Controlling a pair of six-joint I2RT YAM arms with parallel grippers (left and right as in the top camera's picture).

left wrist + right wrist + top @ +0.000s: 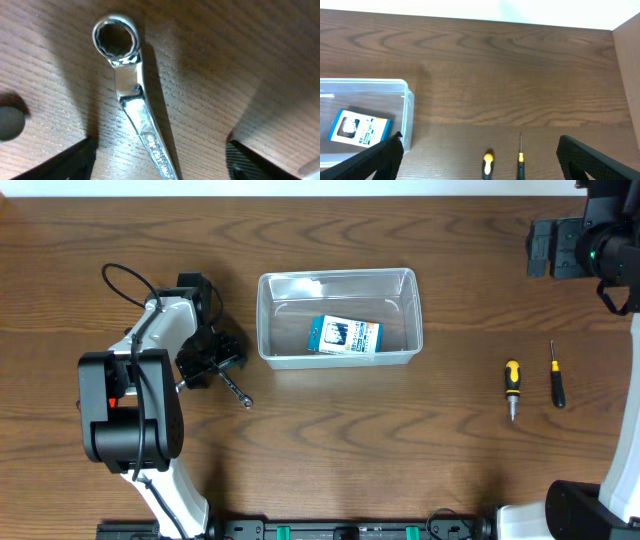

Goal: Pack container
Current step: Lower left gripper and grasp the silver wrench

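One container (338,276) with one box (344,336), one wrench (235,391), two screwdrivers (512,385) (556,375); container near the left gripper (162,160), spread astride the wrench, right gripper (485,160) spread too.

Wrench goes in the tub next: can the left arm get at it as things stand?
Probably yes: the left fingers hang open on either side of the wrench, with nothing lying over it.

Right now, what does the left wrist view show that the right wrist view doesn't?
Only left wrist: a ring wrench on the table, between the fingers of the open left gripper. Only right wrist: the container holding a blue-and-white box, plus a yellow-handled screwdriver and a thin screwdriver. Both: the table and open fingers; the right gripper holds nothing.
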